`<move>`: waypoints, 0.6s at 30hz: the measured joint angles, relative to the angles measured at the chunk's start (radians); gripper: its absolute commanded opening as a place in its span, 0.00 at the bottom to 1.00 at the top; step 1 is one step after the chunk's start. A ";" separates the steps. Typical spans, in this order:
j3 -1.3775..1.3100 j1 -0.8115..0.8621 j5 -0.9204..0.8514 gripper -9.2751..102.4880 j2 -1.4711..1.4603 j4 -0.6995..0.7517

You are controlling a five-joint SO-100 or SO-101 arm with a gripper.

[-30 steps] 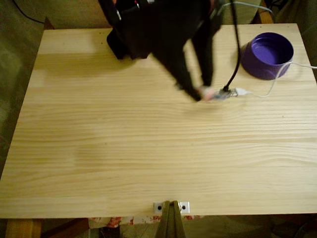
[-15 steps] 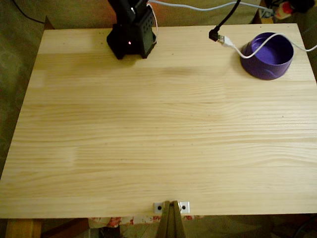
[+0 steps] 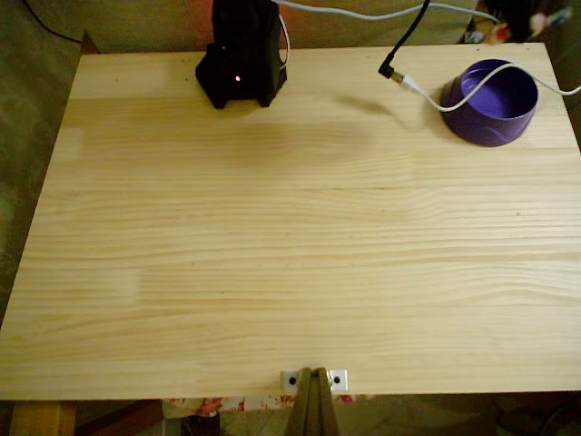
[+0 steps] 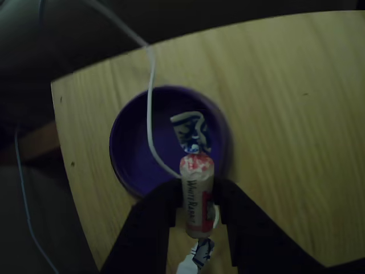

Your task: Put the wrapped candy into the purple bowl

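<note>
Carried off the pale wooden desk (image 3: pixel 272 254), the wrapped candy (image 4: pixel 196 191) is now held above the round purple bowl (image 4: pixel 128 148). It is clamped between the gripper (image 4: pixel 197 208) fingers. A white cable (image 4: pixel 151 103) is draped over the bowl.

the fixed view was bright and warm, with a yellow tint over the whole wooden table (image 3: pixel 272 254). the light fell evenly, and the grain showed well. a soft grey shadow lay near the far edge, just left of the purple bowl (image 3: pixel 491 100). the picture was a bit soft and grainy. past the far right corner, something small and red was blurred.

the other view was much darker. its left side and top were almost black. the table looked dull brown there. the wrapped candy (image 4: pixel 195 188) was the brightest thing and a little fuzzy. the gripper (image 4: pixel 195 197) was only a dark shape.
</note>
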 measured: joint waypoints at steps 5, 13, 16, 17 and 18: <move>0.057 0.006 -0.015 0.07 -0.077 -0.083; 0.094 0.025 -0.009 0.07 -0.158 -0.160; 0.100 0.003 -0.025 0.07 -0.164 -0.202; 0.100 -0.003 -0.023 0.07 -0.170 -0.212; 0.100 -0.006 -0.023 0.07 -0.178 -0.215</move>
